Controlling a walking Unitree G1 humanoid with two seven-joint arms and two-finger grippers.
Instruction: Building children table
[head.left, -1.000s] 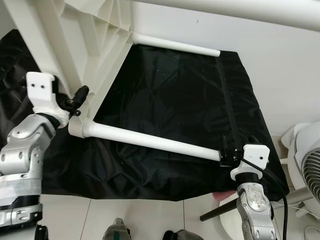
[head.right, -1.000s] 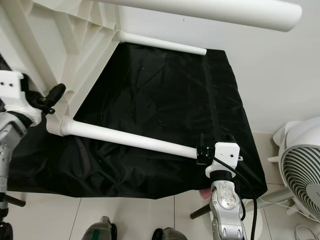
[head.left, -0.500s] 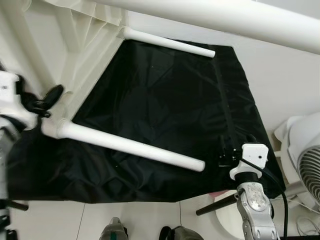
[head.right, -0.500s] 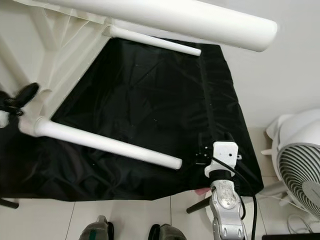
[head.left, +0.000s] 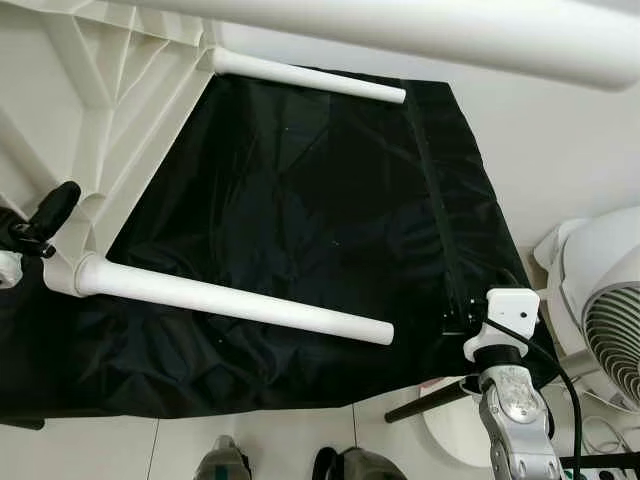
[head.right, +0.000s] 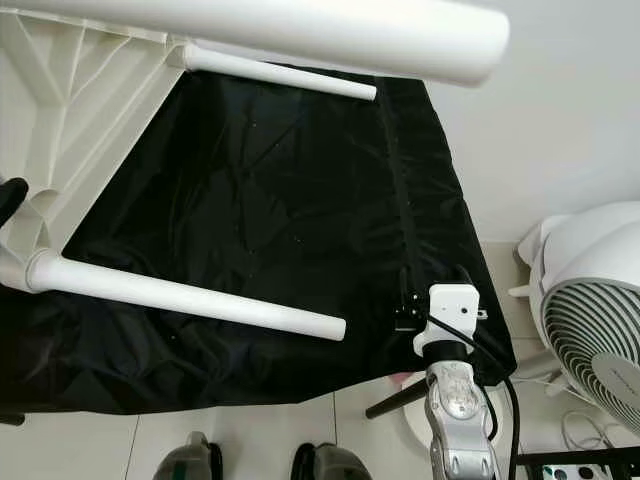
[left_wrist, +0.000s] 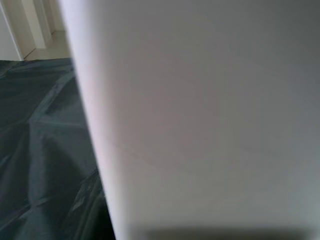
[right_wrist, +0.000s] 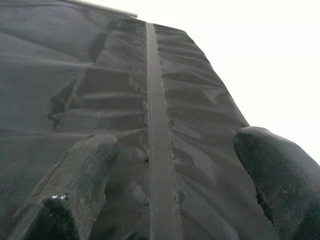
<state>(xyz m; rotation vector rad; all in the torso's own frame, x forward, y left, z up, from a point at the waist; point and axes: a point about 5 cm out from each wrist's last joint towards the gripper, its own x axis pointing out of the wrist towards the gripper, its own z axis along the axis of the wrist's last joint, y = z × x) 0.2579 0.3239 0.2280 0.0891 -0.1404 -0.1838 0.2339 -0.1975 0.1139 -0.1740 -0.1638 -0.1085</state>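
The children's table (head.left: 95, 110), white plastic, lies tipped on its side over a black cloth (head.left: 300, 220) spread over another table on the tiled floor (head.right: 250, 430), presumably so the leg sockets on its ribbed underside face the robot and the plastic is kept off the tiles. One leg (head.left: 235, 303) runs from a socket at the left edge of the frame toward the lower centre, its free end hanging just above the cloth. A second leg (head.left: 310, 77) projects from the far corner at the upper middle, and a third (head.right: 300, 35) crosses the top of the frame close to the camera.

The left tool (head.left: 40, 215), at the left edge, sits against the table corner just above the near leg's socket, apparently steadying the frame there. Its wrist camera is pressed so close to a white surface that its fingers are hidden, and whether they grip anything cannot be told.

The right tool (right_wrist: 175, 185), at the lower right, hovers over the cloth's seam (right_wrist: 155, 130) with its two fingers (right_wrist: 75, 190) spread wide and nothing between them.

A white fan (head.right: 595, 320) stands on the floor at the right edge.

The table appears close to assembled.
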